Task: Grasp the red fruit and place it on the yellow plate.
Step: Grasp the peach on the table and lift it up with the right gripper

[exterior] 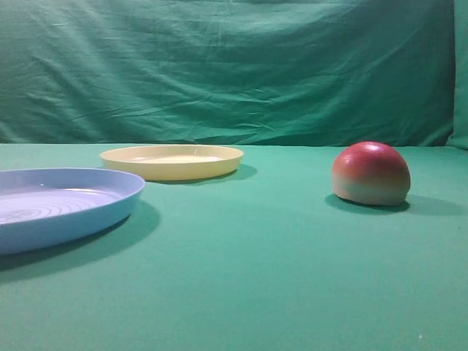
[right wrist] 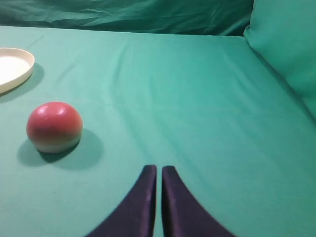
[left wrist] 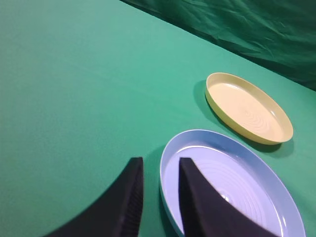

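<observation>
Exterior high view: the red fruit [exterior: 371,173] sits flat side down on the green table [exterior: 256,278], toward its right edge, well apart from the yellow plate [exterior: 172,161] and the blue plate [exterior: 62,206] at left.

Left wrist view: left gripper [left wrist: 157,170] narrowly parted, over the blue plate's [left wrist: 232,187] rim, holding nothing.

Right wrist view: right gripper [right wrist: 159,175] nearly closed, empty, near the fruit [right wrist: 54,126].

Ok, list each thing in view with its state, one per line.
red fruit: flat base down on the cloth, ungrasped.
yellow plate: upright, empty.
blue plate: upright, empty.
left gripper: fingers slightly apart, holding nothing, above the blue plate's rim.
right gripper: fingers nearly together, holding nothing, apart from the fruit.
</observation>
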